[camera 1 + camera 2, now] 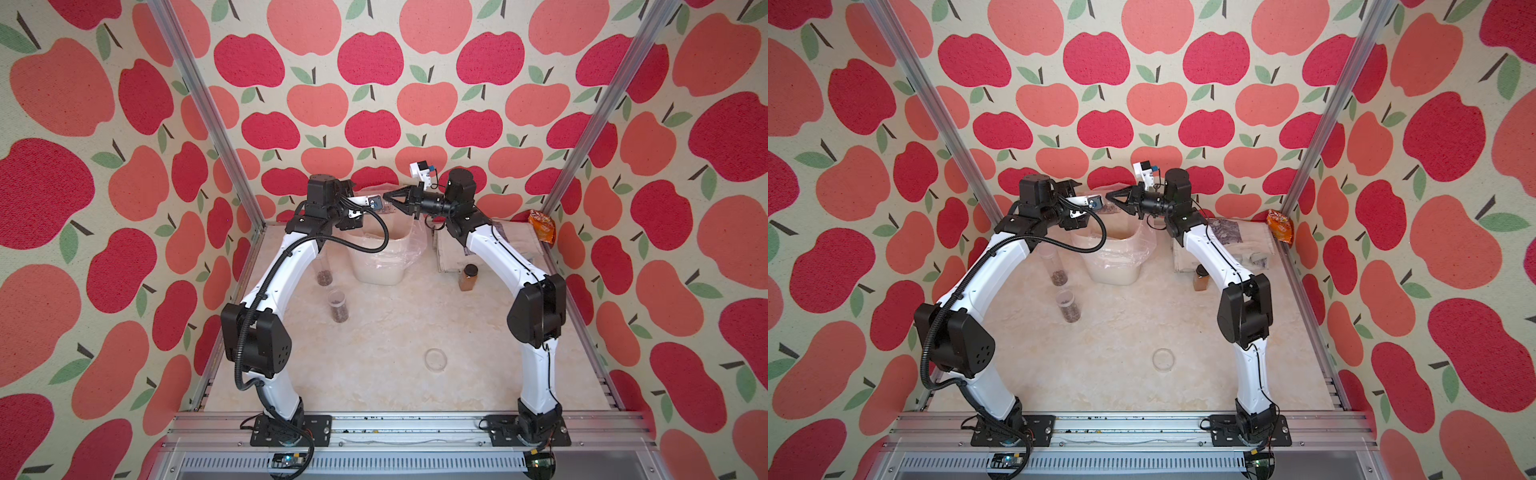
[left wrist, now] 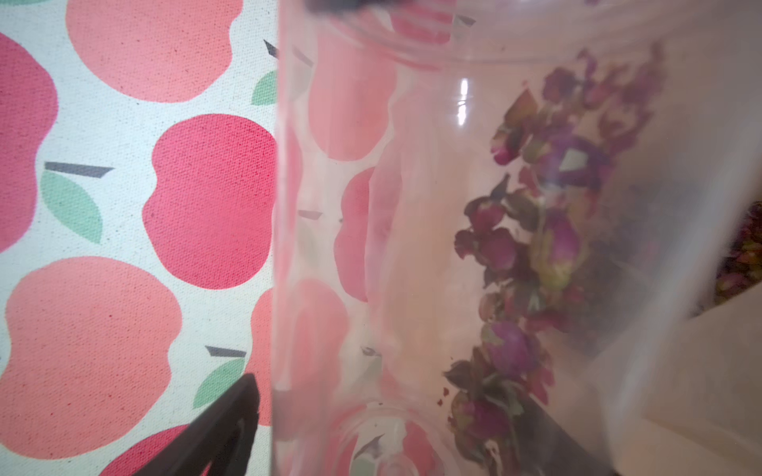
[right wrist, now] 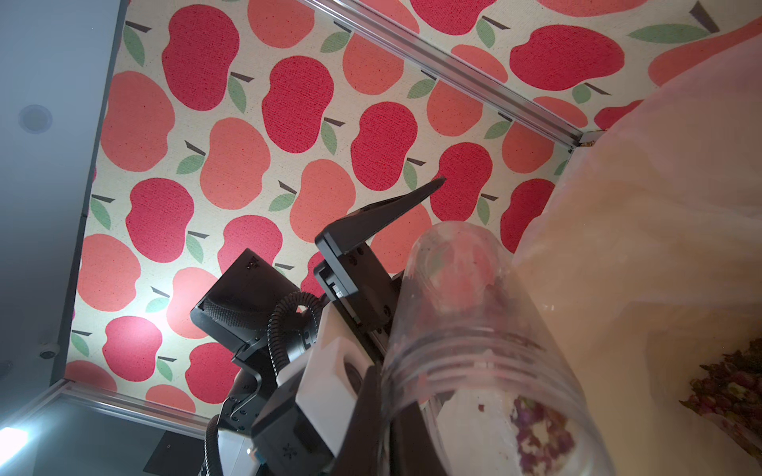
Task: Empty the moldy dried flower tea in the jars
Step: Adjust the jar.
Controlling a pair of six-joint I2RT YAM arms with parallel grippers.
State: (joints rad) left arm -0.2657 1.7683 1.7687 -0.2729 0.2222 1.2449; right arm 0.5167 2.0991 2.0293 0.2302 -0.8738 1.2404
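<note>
Left pincer point(image 1: 361, 203) released, jaws wide around tilted clear cylindrical jar point(image 3: 466, 313) over white bin point(image 1: 378, 270); right pincer point(image 1: 388, 195) clenched at its rim. Jar seems light, slick, rigid; grip mid-wall.

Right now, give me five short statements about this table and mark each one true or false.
1. Two jars holding dried flower tea stand upright on the table. True.
2. A loose clear lid lies on the table. True.
3. The amber jar lies on its side. False: it stands upright.
4. The right gripper is wide open. False: it is shut.
5. The white bin has no liner. False: a clear plastic bag lines it.
</note>
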